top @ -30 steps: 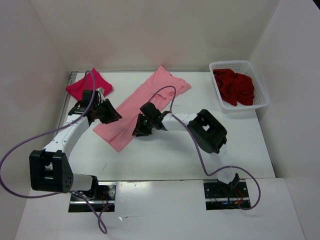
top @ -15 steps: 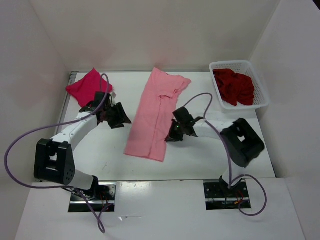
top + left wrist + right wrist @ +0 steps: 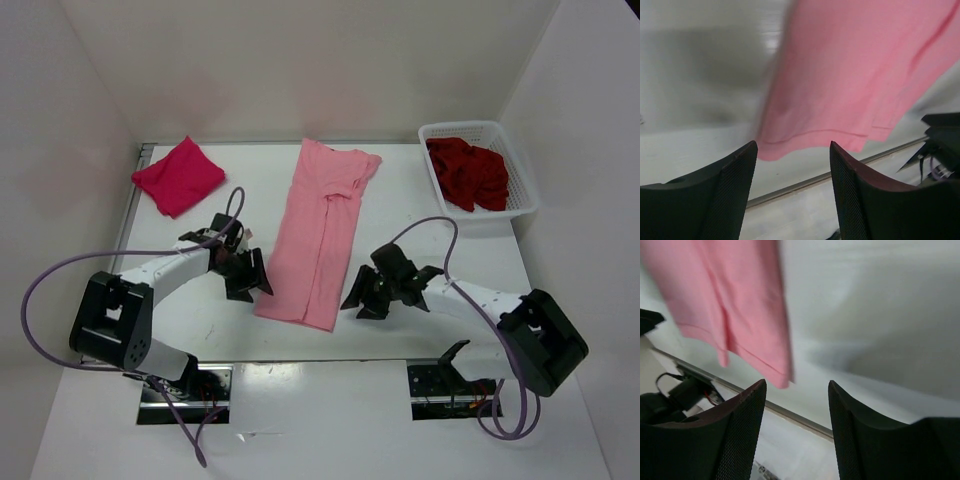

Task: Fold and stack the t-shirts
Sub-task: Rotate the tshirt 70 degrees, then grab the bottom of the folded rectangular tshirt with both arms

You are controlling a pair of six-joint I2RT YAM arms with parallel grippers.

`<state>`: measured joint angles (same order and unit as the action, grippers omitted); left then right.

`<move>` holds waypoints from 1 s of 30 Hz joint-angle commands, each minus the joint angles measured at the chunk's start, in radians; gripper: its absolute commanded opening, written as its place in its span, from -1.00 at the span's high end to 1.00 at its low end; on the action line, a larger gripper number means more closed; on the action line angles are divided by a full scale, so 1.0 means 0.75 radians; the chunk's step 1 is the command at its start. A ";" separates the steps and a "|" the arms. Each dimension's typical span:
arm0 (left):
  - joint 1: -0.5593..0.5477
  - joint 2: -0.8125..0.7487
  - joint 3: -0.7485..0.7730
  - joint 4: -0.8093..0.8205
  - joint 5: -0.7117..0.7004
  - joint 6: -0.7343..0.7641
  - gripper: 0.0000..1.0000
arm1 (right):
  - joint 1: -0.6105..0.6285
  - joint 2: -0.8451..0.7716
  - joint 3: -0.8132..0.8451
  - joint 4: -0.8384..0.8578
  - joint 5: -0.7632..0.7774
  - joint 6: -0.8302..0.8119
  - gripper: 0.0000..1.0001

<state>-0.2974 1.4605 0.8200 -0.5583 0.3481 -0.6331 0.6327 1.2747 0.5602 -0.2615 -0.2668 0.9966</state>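
A light salmon pink t-shirt (image 3: 320,235) lies flat as a long strip down the middle of the table, its hem nearest me (image 3: 850,85) (image 3: 735,305). A crimson-pink t-shirt (image 3: 178,175) lies folded at the back left. A dark red t-shirt (image 3: 467,172) is bunched in the white basket (image 3: 525,195). My left gripper (image 3: 248,275) is open just left of the salmon shirt's near hem, nothing between its fingers (image 3: 792,150). My right gripper (image 3: 365,295) is open just right of that hem, also holding nothing (image 3: 797,387).
The basket stands at the back right corner. A metal rail (image 3: 840,172) runs along the table's near edge. Purple cables (image 3: 60,280) loop off both arms. White walls close in the left, back and right sides.
Both arms have drawn toward the near edge, the salmon shirt swung from a diagonal to lie nearly straight, and both grippers opened beside its hem.
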 commanded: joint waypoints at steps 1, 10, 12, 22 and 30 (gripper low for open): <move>0.093 -0.065 -0.113 -0.031 0.000 -0.111 -0.35 | 0.064 0.026 -0.054 0.087 -0.057 0.093 -0.17; 0.137 0.008 -0.138 -0.019 -0.053 -0.174 -0.19 | 0.179 0.274 -0.027 0.269 -0.088 0.119 0.11; 0.137 0.091 -0.165 0.026 -0.014 -0.174 -0.16 | 0.179 0.299 -0.015 0.269 -0.088 0.105 0.11; 0.137 0.168 -0.165 0.102 0.027 -0.148 0.60 | 0.179 0.358 0.010 0.283 -0.088 0.093 0.70; 0.137 0.025 -0.112 -0.130 0.137 -0.046 1.00 | 0.253 0.170 0.038 0.030 -0.106 0.068 1.00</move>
<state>-0.1959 1.5574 0.7162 -0.5381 0.4351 -0.7280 0.7811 1.4868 0.5610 -0.1207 -0.3561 1.0691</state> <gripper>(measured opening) 0.009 0.007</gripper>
